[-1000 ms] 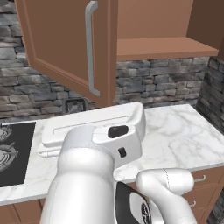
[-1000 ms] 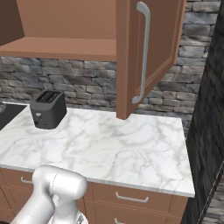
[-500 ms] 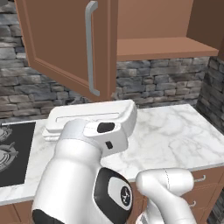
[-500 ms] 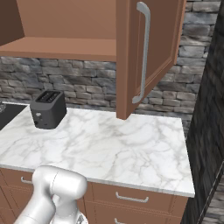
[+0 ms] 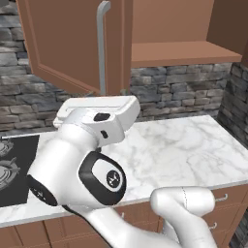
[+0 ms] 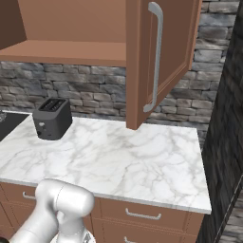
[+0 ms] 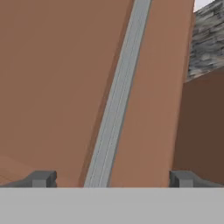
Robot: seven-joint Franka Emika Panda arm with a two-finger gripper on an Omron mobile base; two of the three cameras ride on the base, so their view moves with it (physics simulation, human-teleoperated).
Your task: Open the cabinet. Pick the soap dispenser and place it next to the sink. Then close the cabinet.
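Cabinet [image 5: 72, 43]: reddish-brown wooden wall unit, both doors swung open; the inside shelf [image 5: 179, 51] shows bare from the left base view.
Left door handle [image 7: 116, 100]: long silver bar, running up between the 2 fingertips, a little nearer the left one.
Right door handle [image 6: 155, 57]: silver bar on the other open door, seen from the right base view.
Gripper [image 7: 110, 178]: jaws spread wide, holding nothing but touching the left door and pushing it a little.
Fingertips [image 7: 41, 178]: 2 small dark tips, 1 at each side of the bar.
Handling, judged: the door is stiff, hinged and light to swing; the bar is smooth metal and likely slippery, so take it at mid-length with both pads square across it.
Soap dispenser: cannot be made out here.
Sink: not in these views.
Counter [image 6: 123, 161]: white marble, with a black toaster [image 6: 51, 118] at its left.
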